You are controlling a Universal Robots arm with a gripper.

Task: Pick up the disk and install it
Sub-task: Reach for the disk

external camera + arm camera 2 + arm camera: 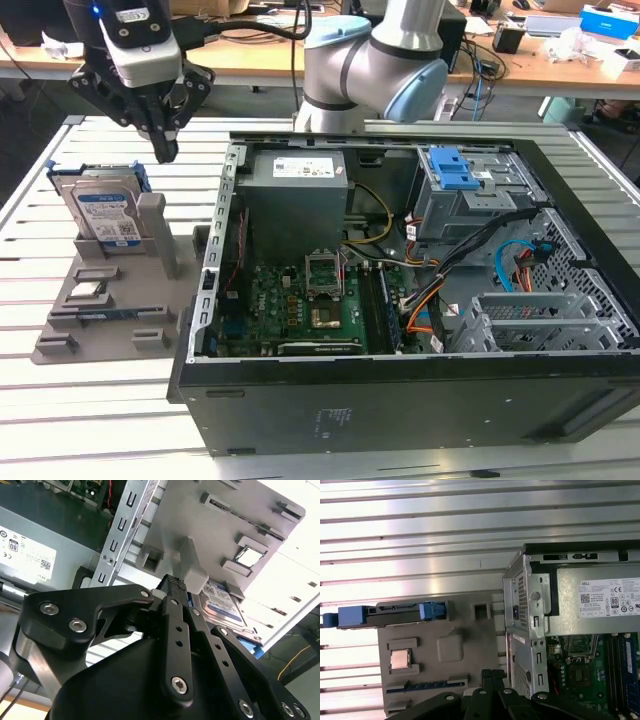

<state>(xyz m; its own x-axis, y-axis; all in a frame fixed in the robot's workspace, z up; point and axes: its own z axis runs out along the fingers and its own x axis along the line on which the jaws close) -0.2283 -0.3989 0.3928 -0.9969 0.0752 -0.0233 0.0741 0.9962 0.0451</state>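
on the exterior view's left the disk (104, 214) is standing on edge in a slot of the grey holder tray (140, 290), with its blue bracket showing along the rim. just above and right of it, in the frame's upper left, the gripper (166, 150) is hanging with its claw pinched narrow, gripping nothing and apart from the disk. further right the open computer case (400, 410) is lying on the slatted table (100, 420), with the power supply (297, 185) sitting inside.

Disk (105, 215) upright on fixture (100, 322), computer case (400, 400) to the exterior view's right, claw (165, 152) above fixture
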